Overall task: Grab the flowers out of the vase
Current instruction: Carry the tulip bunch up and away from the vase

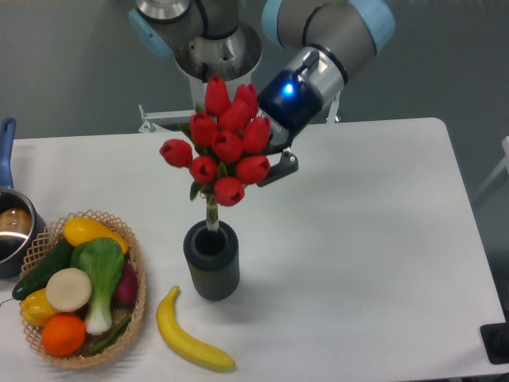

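Observation:
The flowers (pixel 225 143), a tight bunch of red tulip buds with dark green leaves, hang above the vase (pixel 211 260). Only the pale stem tips (pixel 211 219) still reach into the vase's round mouth. The vase is a dark grey ribbed cylinder standing upright on the white table. My gripper (pixel 266 163) comes in from the upper right and is shut on the bunch from behind; the buds hide most of its fingers, and one dark finger (pixel 280 169) shows at the bunch's right side.
A yellow banana (pixel 189 335) lies in front of the vase. A wicker basket (pixel 134 296) of vegetables sits at the front left. A blue-handled pot (pixel 9 223) stands at the left edge. The robot base (pixel 216 72) rises behind the table.

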Available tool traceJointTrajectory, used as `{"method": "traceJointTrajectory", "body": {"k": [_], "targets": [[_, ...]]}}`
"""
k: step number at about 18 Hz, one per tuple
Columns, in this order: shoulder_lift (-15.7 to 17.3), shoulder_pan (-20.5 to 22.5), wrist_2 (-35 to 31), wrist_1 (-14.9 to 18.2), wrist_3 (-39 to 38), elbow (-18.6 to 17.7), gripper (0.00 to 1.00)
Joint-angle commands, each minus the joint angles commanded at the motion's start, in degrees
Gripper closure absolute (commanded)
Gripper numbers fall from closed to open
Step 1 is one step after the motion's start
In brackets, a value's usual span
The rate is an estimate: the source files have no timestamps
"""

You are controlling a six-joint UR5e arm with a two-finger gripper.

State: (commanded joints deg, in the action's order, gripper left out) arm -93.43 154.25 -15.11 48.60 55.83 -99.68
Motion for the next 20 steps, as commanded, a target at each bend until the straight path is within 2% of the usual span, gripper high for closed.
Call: {"method": "traceJointTrajectory", "body": {"k": [3,8,12,14,17,20], "targets": [[0.2,0.9,-0.9,-0.1,-0.6,1.1,0.56],[0.1,6.8,-9.3,-0.2,0.9,3.2,0.56],[-2.6,10.4,-16.6,-0.2,1.8,7.1,0.56],[-4.0,11.9,-18.3,-0.4,3.7,8.1,0.56],[-6.1,14.1,-18.3,-0.4,7.9,8.1,0.56],[-7.3,15.3,-18.3,-0.3,8.8,7.6,0.56]]}}
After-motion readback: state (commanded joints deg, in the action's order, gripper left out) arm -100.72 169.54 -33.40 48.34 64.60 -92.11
